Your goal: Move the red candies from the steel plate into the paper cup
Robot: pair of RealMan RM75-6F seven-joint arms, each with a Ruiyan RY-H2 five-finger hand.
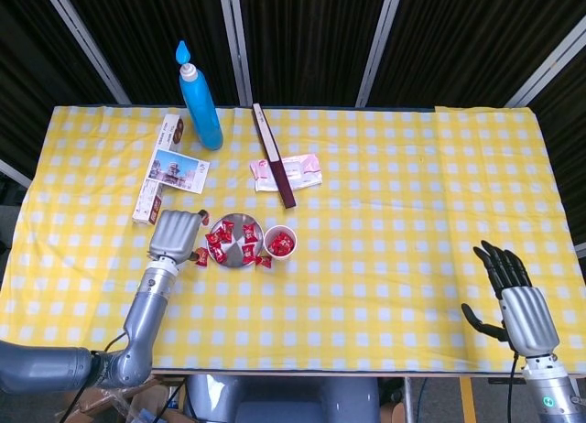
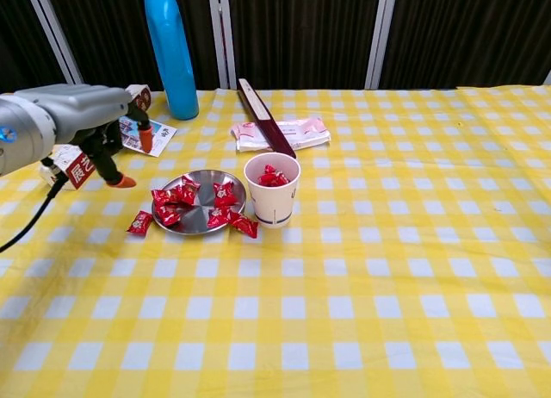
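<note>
Red candies (image 1: 231, 240) beside left hand (image 1: 176, 233)

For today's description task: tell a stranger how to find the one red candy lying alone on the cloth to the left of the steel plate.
Start at the tall blue bottle at the table's far edge and come toward the near side to the round steel plate beside the paper cup. Just off the plate's left rim, near the left hand, lies the lone red candy; unlike the others, it sits apart on the yellow cloth.
</note>
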